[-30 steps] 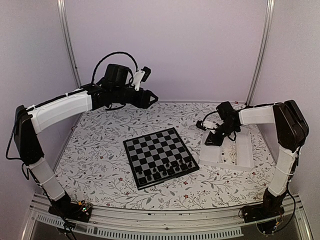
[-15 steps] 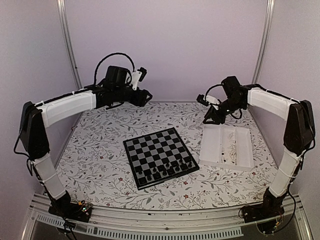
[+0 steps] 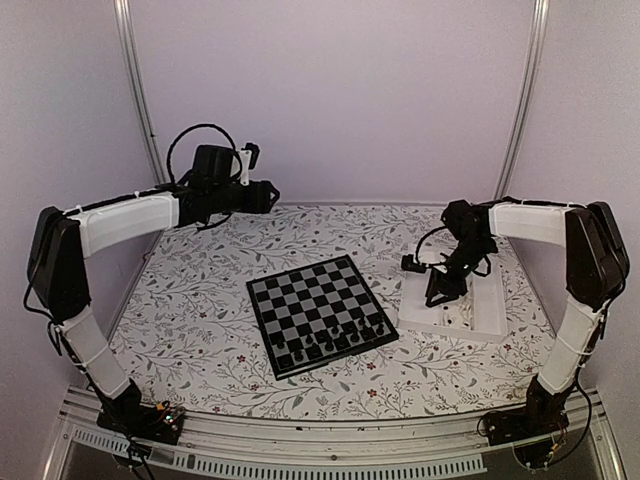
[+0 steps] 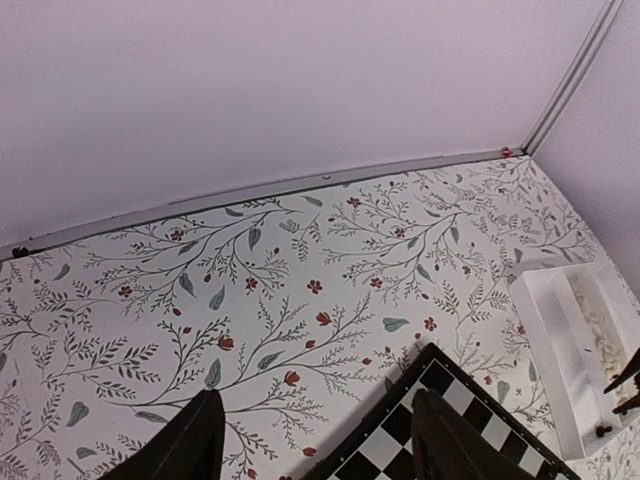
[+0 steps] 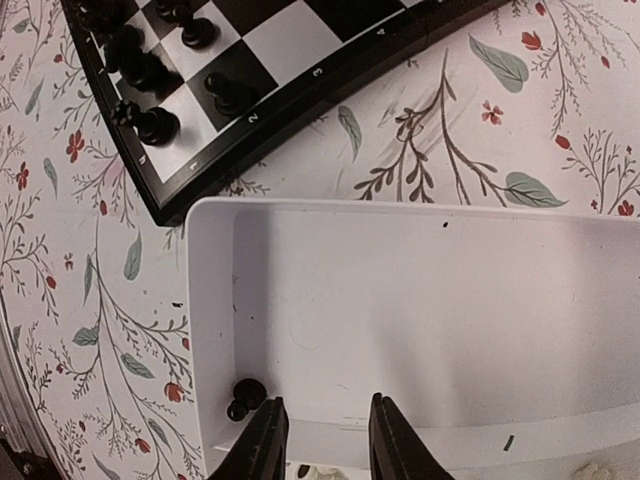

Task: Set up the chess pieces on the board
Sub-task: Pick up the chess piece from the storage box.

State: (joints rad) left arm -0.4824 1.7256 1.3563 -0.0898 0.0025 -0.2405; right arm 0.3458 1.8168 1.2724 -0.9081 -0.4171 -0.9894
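Observation:
The board (image 3: 318, 298) lies mid-table with several black chess pieces (image 3: 330, 340) standing on its two near rows. It also shows in the right wrist view (image 5: 290, 40) with black pieces (image 5: 150, 75), and its corner shows in the left wrist view (image 4: 440, 445). My right gripper (image 3: 438, 292) hangs open and empty over the white tray's left compartment (image 5: 325, 445). One black piece (image 5: 245, 397) lies in that compartment's corner, just left of the left finger (image 5: 262, 440). Cream-white pieces (image 3: 462, 315) lie in the tray's middle compartment. My left gripper (image 3: 268, 196) is open and empty, high at the back left (image 4: 315, 450).
The white tray (image 3: 415, 318) sits right of the board; its rim (image 5: 205, 300) shows in the right wrist view, and it shows at the right edge of the left wrist view (image 4: 560, 340). A floral cloth (image 3: 200, 310) covers the table. Walls close the back and sides.
My right gripper rose toward the back wall, then came down over the tray's left compartment. My left arm drew back and to the left. The pieces on the board have not moved.

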